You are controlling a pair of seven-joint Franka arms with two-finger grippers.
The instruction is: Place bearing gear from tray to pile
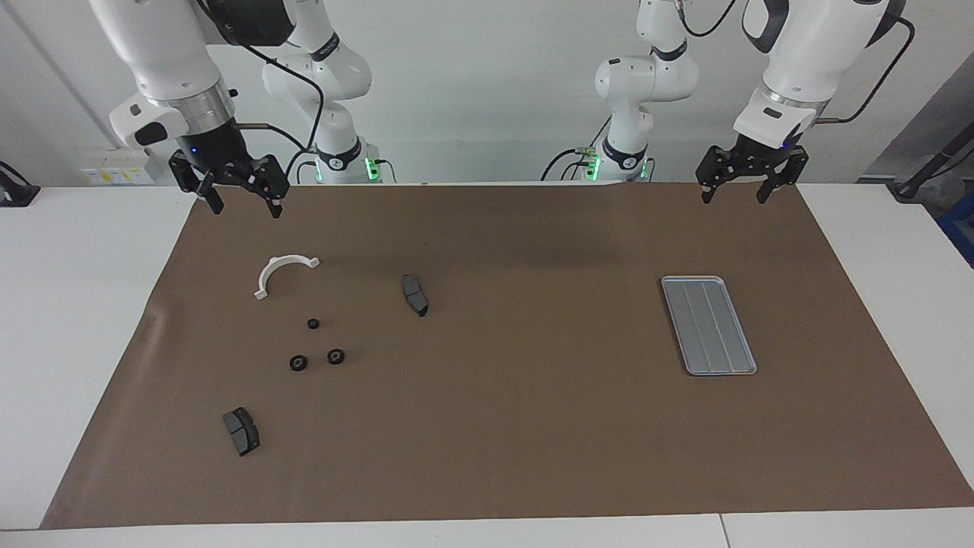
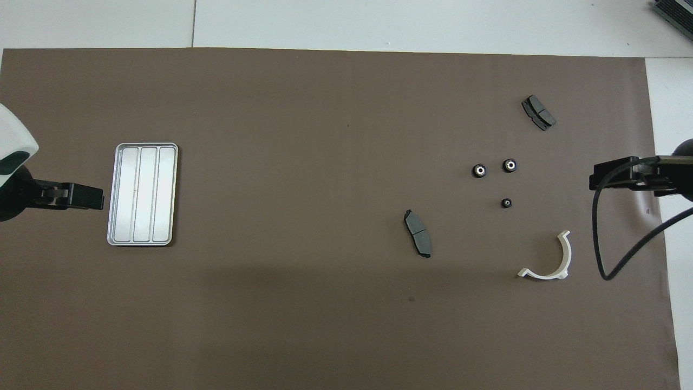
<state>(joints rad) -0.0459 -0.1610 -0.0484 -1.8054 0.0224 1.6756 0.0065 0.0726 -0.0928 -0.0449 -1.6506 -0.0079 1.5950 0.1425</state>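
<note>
Both grippers raised and open over the mat.
Tray lay bare; pile of three gears sat at 5 o'clock of bracket; right gripper and left gripper held nothing.

Overhead, the left gripper and right gripper are cut off at the picture's edges; the gears' teeth seem too small to tell.

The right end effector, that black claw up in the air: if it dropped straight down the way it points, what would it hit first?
Probably just the brown mat. The right end effector hangs open, pointing down over the mat, and nothing seems to lie under it. The white bracket looks clear of its line, though depth is uncertain.
</note>
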